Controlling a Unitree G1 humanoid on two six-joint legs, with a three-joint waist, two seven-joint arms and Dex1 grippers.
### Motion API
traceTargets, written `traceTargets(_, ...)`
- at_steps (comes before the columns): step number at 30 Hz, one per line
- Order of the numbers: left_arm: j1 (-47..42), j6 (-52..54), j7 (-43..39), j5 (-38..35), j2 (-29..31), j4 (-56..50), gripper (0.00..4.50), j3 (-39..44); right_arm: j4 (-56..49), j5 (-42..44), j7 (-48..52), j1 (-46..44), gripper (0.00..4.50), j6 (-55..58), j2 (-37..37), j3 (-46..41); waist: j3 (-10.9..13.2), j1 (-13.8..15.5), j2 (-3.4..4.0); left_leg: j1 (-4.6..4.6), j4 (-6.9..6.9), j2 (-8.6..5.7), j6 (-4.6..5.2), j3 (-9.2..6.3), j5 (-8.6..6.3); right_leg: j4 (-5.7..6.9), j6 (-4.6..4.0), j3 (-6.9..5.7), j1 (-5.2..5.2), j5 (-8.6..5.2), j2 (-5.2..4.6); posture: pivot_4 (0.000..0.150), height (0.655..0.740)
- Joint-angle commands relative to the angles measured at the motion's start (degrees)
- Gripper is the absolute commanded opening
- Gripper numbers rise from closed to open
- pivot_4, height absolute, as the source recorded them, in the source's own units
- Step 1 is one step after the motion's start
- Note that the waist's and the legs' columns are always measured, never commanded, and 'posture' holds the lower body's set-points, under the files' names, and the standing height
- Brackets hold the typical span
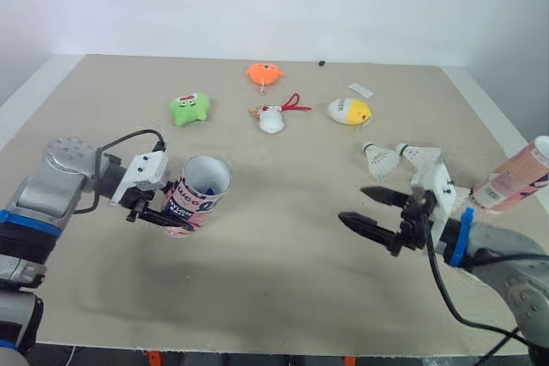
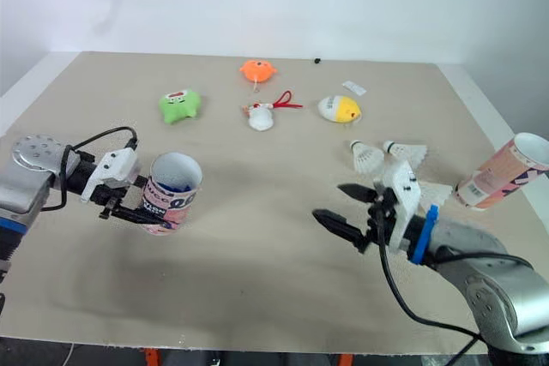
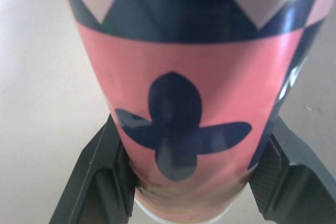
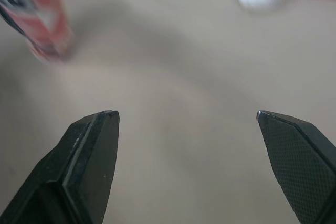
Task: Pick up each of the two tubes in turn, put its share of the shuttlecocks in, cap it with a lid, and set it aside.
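Observation:
My left gripper (image 1: 176,214) is shut on the lower part of a pink and navy tube (image 1: 199,192), which tilts with its open mouth up. In the left wrist view the tube (image 3: 178,103) sits squeezed between both fingers (image 3: 100,182). A second pink tube (image 1: 517,176) stands upright at the table's right edge. Two white shuttlecocks (image 1: 380,160) (image 1: 420,154) lie on the table just beyond my right gripper (image 1: 353,204). That gripper hovers open over bare table, pointing left, with nothing between its fingers (image 4: 89,150).
Small toys lie across the far half of the table: a green one (image 1: 189,109), an orange one (image 1: 264,74), a white one with a red ribbon (image 1: 273,117) and a yellow-white egg (image 1: 349,111). A white label (image 1: 361,90) lies behind the egg.

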Motion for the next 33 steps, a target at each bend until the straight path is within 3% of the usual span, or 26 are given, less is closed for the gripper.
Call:
traceTargets(1,-1.0,-1.9,0.0,0.3,0.3,0.7,2.42,-1.8,-1.4,-1.7,0.2,3.4,4.5,-1.8,-0.7,-3.8,-0.1,0.0,0.07,0.03,0.0,0.0,0.0,0.01,0.0,0.01,0.01,0.02,0.02,0.02,0.0,0.15,0.74)
traceTargets(12,-0.9,-2.1,0.0,-1.4,-5.1,1.1,2.42,-2.5,4.1,-6.5,-4.3,5.9,4.5,-4.1,2.6,-7.1,-0.3,0.2,0.38,0.12,0.19,-0.26,0.03,0.13,0.02,0.04,0.06,0.17,0.18,-0.06,-0.28,0.15,0.74)
traceTargets(23,-1.1,-0.1,0.0,-1.2,-5.1,0.3,2.42,-3.1,13.4,-17.6,-14.9,-8.8,4.5,-4.5,9.8,4.7,-0.3,0.1,0.41,0.12,0.26,-0.29,0.1,0.14,0.07,0.04,0.1,0.17,0.19,0.02,-0.31,0.15,0.74)
traceTargets(33,-2.2,1.9,0.0,-0.9,-2.7,-0.4,2.42,-4.9,29.0,-27.3,-19.1,-22.6,4.5,-10.2,14.1,10.4,-0.3,-0.2,0.43,0.05,0.22,-0.27,0.1,0.18,0.07,0.06,0.15,0.21,0.08,0.04,-0.24,0.15,0.74)
